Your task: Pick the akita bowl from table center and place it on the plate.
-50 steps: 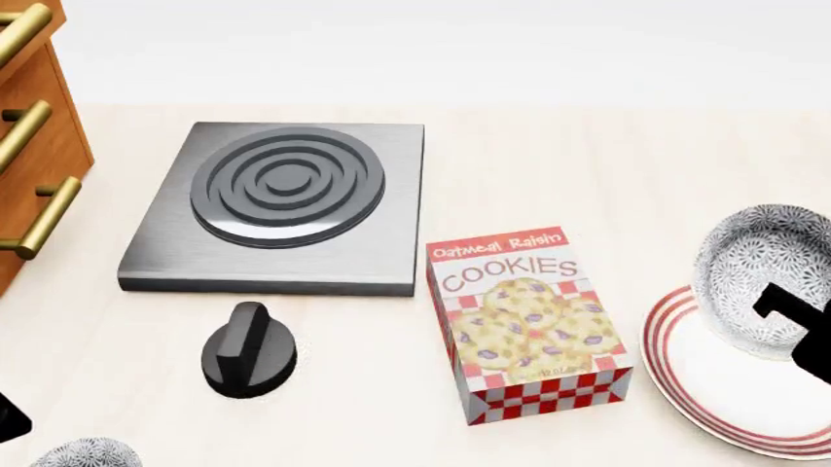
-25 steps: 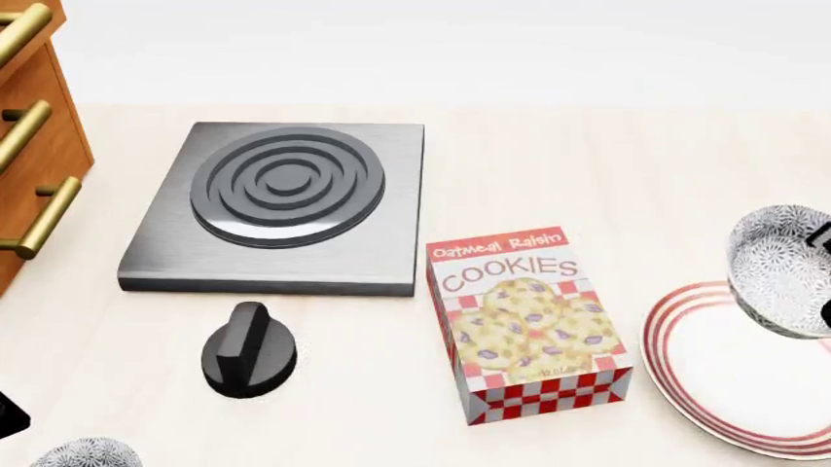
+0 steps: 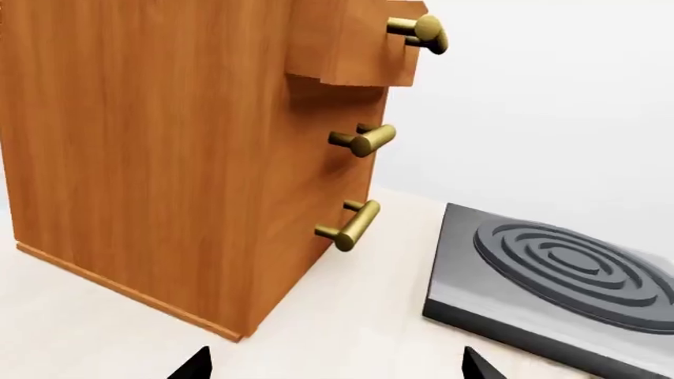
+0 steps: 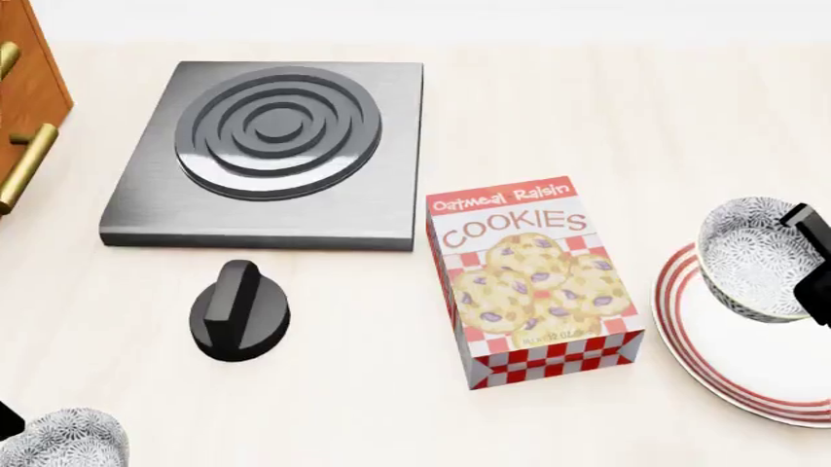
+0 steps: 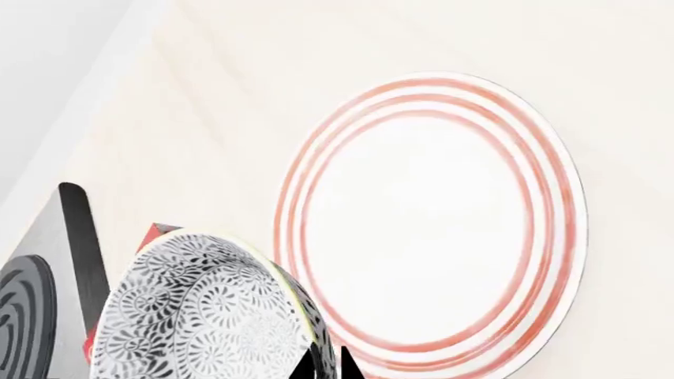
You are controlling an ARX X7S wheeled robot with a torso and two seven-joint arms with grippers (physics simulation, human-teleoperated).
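The speckled grey-and-white akita bowl (image 4: 760, 258) hangs tilted over the left rim of the large white plate with red concentric rings (image 4: 727, 365), lifted clear of it, at the right edge of the head view. The right gripper (image 4: 812, 255) is clamped on the bowl's far rim, only a black piece of it showing there. The right wrist view adds what the head view cuts off: the whole round plate (image 5: 427, 221) lying bare on the pale table (image 5: 263, 95), with the bowl (image 5: 205, 312) held beside its edge and the black finger tips (image 5: 321, 365) pinching the bowl wall.

Left of the bowl lies the red-and-white oatmeal raisin cookie box (image 4: 532, 280), then a black knob (image 4: 240, 311) and a grey square burner plate (image 4: 272, 151).

A second identical speckled bowl (image 4: 65, 440) sits at the bottom left corner.

Only the left wrist view shows more than an edge of the wooden drawer cabinet with brass handles (image 3: 189, 150), and the left gripper (image 3: 331, 367) with its tips spread apart, holding nothing
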